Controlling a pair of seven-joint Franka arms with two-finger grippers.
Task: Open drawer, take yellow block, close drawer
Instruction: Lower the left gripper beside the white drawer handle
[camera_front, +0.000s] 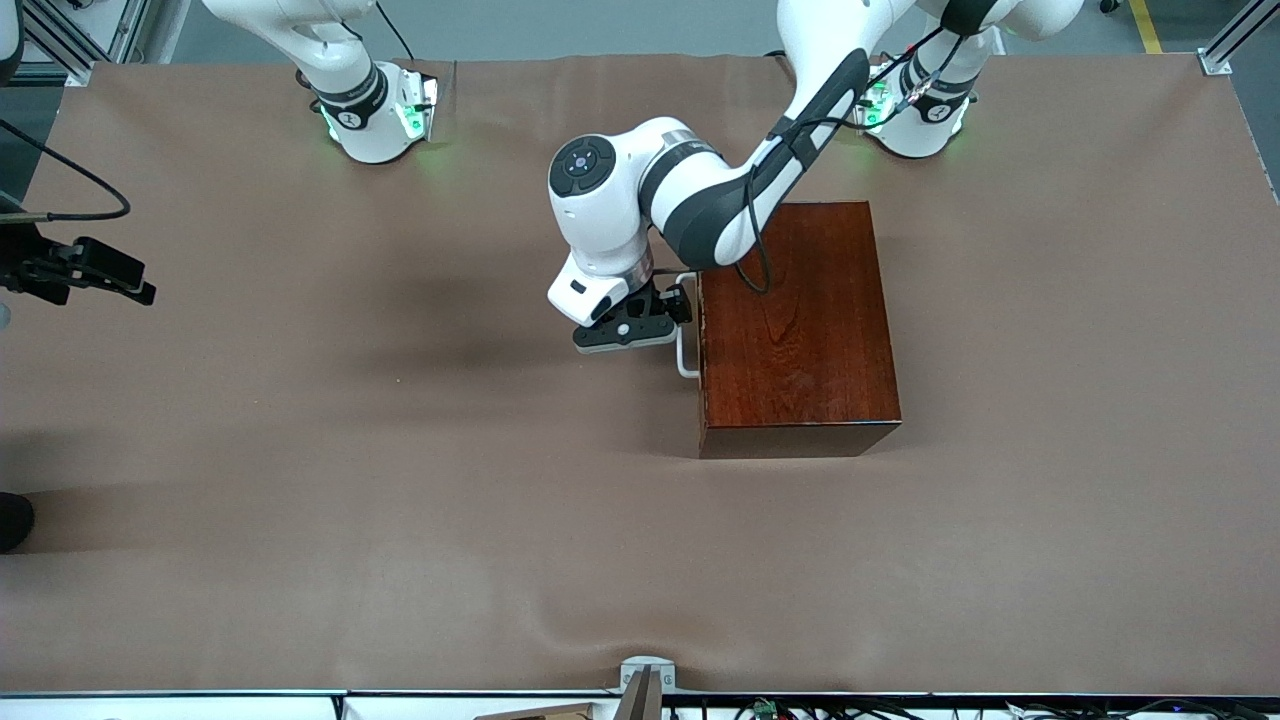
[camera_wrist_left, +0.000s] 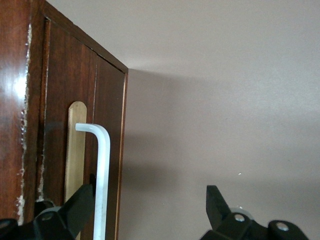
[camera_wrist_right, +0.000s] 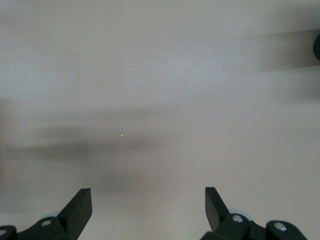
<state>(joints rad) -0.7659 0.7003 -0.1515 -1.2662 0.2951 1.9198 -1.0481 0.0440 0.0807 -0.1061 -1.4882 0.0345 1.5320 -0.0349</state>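
Note:
The mahogany box (camera_front: 800, 320) stands mid-table toward the left arm's end. Its drawer (camera_wrist_left: 82, 100) is closed, with the front facing the right arm's end of the table. The white bar handle (camera_front: 686, 352) runs along that front. My left gripper (camera_front: 678, 302) is open at the handle. In the left wrist view the handle (camera_wrist_left: 102, 170) lies between the spread fingers, close against one finger (camera_wrist_left: 75, 210); the gripper (camera_wrist_left: 150, 202) has not closed on it. My right gripper (camera_front: 135, 285) waits open over bare cloth at the right arm's end of the table; it also shows in the right wrist view (camera_wrist_right: 148, 202). The yellow block is hidden.
Brown cloth (camera_front: 400, 500) covers the whole table. A metal bracket (camera_front: 645, 680) sits at the table edge nearest the front camera. A dark object (camera_front: 12, 520) pokes in at the right arm's end.

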